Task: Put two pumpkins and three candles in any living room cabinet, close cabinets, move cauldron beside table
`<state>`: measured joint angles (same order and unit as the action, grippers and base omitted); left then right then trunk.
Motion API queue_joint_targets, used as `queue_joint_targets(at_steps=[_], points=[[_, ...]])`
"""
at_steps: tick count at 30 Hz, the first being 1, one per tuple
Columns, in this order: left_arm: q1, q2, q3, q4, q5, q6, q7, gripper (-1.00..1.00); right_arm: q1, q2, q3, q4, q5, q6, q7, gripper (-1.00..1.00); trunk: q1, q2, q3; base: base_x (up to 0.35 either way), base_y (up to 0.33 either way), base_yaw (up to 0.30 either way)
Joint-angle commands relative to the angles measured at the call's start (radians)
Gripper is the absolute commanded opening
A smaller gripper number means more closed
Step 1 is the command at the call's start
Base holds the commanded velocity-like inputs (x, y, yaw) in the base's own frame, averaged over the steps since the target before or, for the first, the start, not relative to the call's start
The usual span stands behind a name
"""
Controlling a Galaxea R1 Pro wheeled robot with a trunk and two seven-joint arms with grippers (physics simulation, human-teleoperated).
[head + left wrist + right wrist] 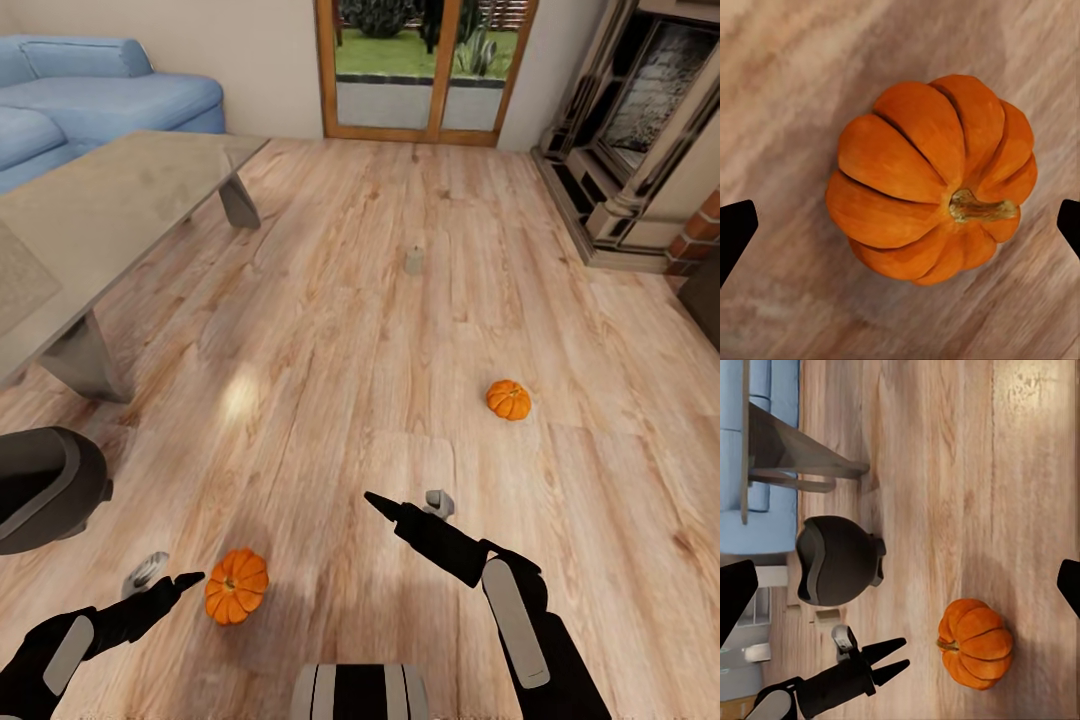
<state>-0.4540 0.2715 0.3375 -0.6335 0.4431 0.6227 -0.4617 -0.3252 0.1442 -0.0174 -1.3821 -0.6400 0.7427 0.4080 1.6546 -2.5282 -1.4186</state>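
My left claw [185, 580] is released, just beside the nearer pumpkin [237, 586] on the floor at my 7 o'clock; the round ribs may slip and roll toward the cauldron [45, 487]

Three cams: one up high on the head, one on each wrist

Head cam looks forward and down over the wood floor [360, 300] toward the glass door [425, 65]. Left wrist cam stares straight down, really close on the near pumpkin [931, 178]. Right wrist cam sits further back, looking sideways, and catches that same pumpkin [975, 643] plus the cauldron [836, 560], both also visible from the head cam.
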Motion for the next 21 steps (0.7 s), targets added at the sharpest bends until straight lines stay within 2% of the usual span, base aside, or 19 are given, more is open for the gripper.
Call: queue_joint_targets(at_steps=[1, 6, 7, 8, 11, 13, 21], points=[[0.000, 0.000, 0.000, 0.000, 0.000, 0.000, 0.000, 1.00, 0.000, 0.000, -0.001, 0.000, -0.001, 0.001, 0.000, 1.00, 0.000, 0.000, -0.004, 0.000, 0.000, 0.000], [0.000, 0.000, 0.000, 0.000, 0.000, 0.000, 0.000, 1.00, 0.001, -0.010, -0.010, -0.010, -0.014, 0.018, 0.018, 1.00, 0.003, -0.001, -0.023, 0.000, 0.000, 0.000], [0.000, 0.000, 0.000, 0.000, 0.000, 0.000, 0.000, 1.00, 0.001, -0.020, -0.011, -0.011, -0.016, 0.022, 0.028, 1.00, 0.003, -0.002, -0.027, 0.000, 0.000, 0.000], [0.000, 0.000, 0.000, 0.000, 0.000, 0.000, 0.000, 1.00, 0.001, -0.041, -0.011, -0.012, -0.022, 0.027, 0.052, 1.00, 0.004, -0.002, -0.031, 0.000, 0.000, 0.000], [0.000, -0.001, 0.000, 0.000, 0.000, -0.001, 0.000, 1.00, 0.001, -0.067, -0.009, -0.030, -0.044, 0.046, 0.125, 1.00, 0.005, -0.003, -0.043, 0.000, 0.000, 0.000], [0.000, -0.001, 0.000, 0.000, 0.000, -0.001, 0.000, 1.00, 0.000, -0.075, -0.010, -0.044, -0.054, 0.068, 0.163, 1.00, 0.006, -0.003, -0.050, 0.000, 0.000, 0.000], [0.000, -0.002, -0.001, 0.000, 0.000, -0.003, 0.000, 1.00, 0.000, -0.081, -0.013, -0.046, -0.060, 0.081, 0.185, 1.00, 0.009, -0.005, -0.081, 0.000, 0.000, 0.000]])
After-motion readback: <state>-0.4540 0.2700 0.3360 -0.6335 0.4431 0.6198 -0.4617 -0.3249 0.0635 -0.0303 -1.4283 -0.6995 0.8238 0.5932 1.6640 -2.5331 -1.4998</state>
